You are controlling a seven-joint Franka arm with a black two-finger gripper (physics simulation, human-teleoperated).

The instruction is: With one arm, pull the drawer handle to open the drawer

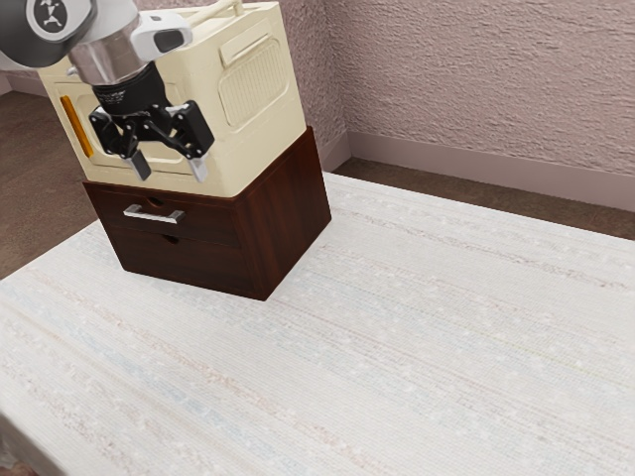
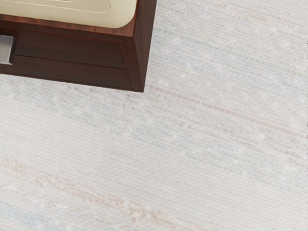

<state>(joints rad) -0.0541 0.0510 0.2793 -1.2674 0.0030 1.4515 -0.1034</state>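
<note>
The gripper (image 1: 171,176) is open, its two fingertips standing wide apart, with no object between them. In the exterior view it appears above the bar handle (image 1: 154,215), pointing downward in front of the cream box (image 1: 263,144), and is clear of the handle. The handle is metallic, mounted horizontally on the front of the upper drawer (image 1: 210,216). The upper drawer is closed, its front flush with the face of the dark wooden cabinet (image 1: 286,223). The lower drawer (image 1: 203,266) is likewise closed; a dark notch is located at its top edge. The cabinet stands upright at a far corner of the tabletop (image 1: 397,347), the corner itself being hidden behind it. The cream box rests on the cabinet top and carries an orange strip (image 1: 76,126) on the same side as the handle. The wrist view includes one end of the handle and a front corner of the cabinet.
</note>
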